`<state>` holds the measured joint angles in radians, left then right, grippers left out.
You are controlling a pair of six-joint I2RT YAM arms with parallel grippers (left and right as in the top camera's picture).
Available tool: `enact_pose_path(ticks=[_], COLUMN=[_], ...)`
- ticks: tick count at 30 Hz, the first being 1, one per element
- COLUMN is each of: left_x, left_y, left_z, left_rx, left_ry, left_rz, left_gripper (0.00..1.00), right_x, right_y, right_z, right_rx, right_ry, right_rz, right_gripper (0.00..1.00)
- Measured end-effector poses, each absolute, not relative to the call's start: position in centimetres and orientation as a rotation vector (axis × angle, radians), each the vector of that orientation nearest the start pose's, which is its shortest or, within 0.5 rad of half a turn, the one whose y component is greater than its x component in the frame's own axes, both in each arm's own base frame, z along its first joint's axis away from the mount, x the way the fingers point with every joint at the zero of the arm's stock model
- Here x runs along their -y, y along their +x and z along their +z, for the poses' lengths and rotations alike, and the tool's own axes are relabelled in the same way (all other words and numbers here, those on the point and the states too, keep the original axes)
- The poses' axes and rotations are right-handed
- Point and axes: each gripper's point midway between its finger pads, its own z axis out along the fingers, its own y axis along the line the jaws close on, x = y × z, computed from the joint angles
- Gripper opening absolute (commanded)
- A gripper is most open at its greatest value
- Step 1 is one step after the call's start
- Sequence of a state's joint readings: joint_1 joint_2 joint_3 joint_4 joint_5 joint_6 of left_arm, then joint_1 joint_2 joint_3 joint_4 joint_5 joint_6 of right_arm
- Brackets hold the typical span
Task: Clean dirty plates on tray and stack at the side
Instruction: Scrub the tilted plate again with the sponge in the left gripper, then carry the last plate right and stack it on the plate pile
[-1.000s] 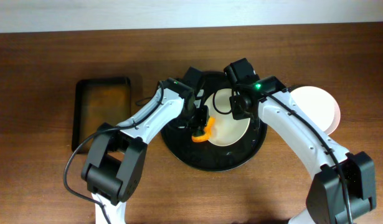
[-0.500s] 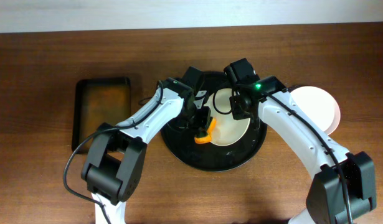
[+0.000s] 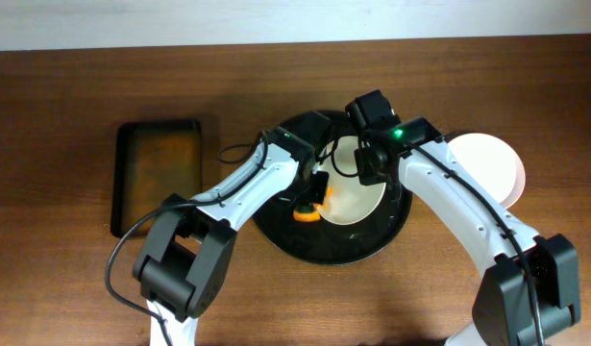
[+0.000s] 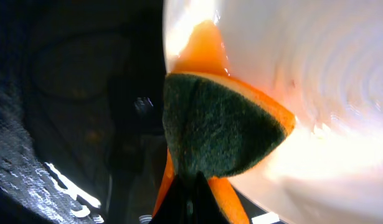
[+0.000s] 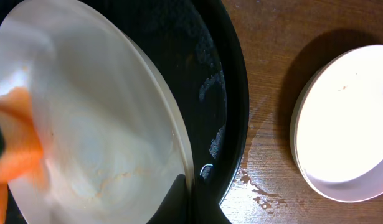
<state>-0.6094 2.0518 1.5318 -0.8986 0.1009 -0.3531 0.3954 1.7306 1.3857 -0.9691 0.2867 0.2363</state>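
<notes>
The round black tray lies mid-table. In it a white plate is tilted up, and my right gripper is shut on its far rim. The right wrist view shows that plate with faint orange streaks, its edge between my right gripper's closed fingers. My left gripper is shut on an orange sponge with a dark green scouring face. The sponge presses on the plate's left edge. Another white plate lies on the table right of the tray.
A smaller rectangular black tray with a brownish inside sits at the left. Water drops wet the wood between the round tray's rim and the white plate at the side.
My left arm has swung a little to the right and the sponge has shifted slightly on the plate's left edge. The right arm and the held plate have stayed put.
</notes>
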Motion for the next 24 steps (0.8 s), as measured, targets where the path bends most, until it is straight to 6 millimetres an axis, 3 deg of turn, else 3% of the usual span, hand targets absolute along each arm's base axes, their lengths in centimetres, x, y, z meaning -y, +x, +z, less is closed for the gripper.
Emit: enact_pose_path(ticks=[8,11,14,17,24], left_x=[23.5,22.4,20.0,17.0,10.0], left_y=[37.1,38.9,39.1,38.8,39.7], left_z=[4.0,6.9,10.9,12.8,14.2], left_rx=[-2.940,-2.852,-2.806,-2.809,-2.803], left_ry=[0.245,0.180,0.109,0.024,-0.209], left_rz=[-0.202,-0.232,-0.246,-0.226,-0.177], left_gripper=[0.00,0.00,0.00,0.00,0.00], right_x=[-9.9,-9.8,-9.8,-9.4,-7.7], right_y=[36.2,36.2,36.2,36.0,37.2], right_z=[11.6,11.6,11.6,11.8,19.6], right_rx=[-2.797,-2.798,-2.799,-2.802,-2.577], right_ry=[-0.171,-0.172,-0.172,-0.172,-0.101], right_rz=[-0.274,-0.275,-0.278,-0.307,-0.424], right_gripper=[0.04,0.04,0.04,0.04,0.04])
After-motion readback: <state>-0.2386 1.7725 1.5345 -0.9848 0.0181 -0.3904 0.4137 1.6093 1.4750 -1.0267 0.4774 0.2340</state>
